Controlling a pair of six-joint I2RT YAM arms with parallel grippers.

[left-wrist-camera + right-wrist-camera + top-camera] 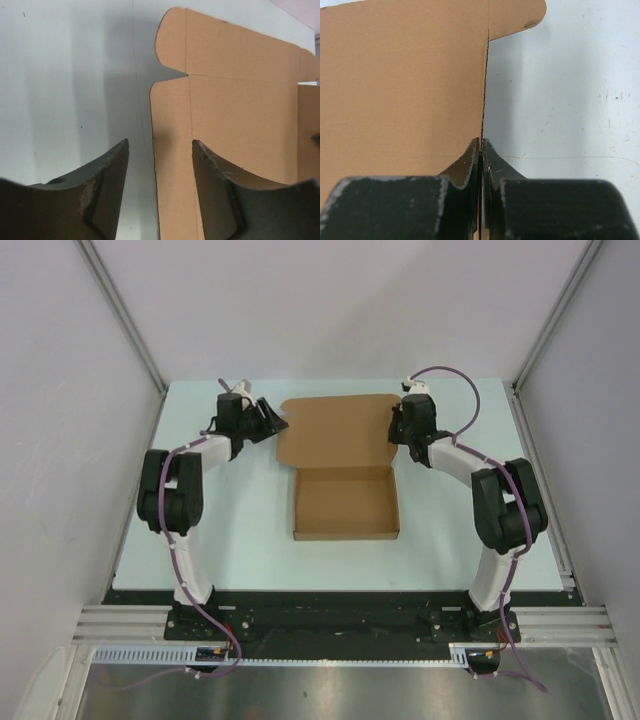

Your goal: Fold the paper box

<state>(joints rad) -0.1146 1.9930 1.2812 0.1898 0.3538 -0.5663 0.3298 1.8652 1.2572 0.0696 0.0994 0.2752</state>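
The paper box (345,502) lies mid-table as brown cardboard: a shallow tray with raised walls at the near side and its lid panel (335,428) spread behind. My left gripper (272,420) is open at the lid's left edge. In the left wrist view that gripper (160,142) straddles the edge of the paper box's left flap (172,165), and neither finger touches it. My right gripper (398,430) is shut on the lid's right flap. The right wrist view shows its jaws (481,141) pinching the thin cardboard edge (485,90), with the lid panel (400,90) to the left.
The pale table (230,530) is bounded by white enclosure walls and slanted metal posts (125,315) on both sides. A metal rail (340,623) carrying the arm bases runs along the near edge. Purple cables trail from both arms.
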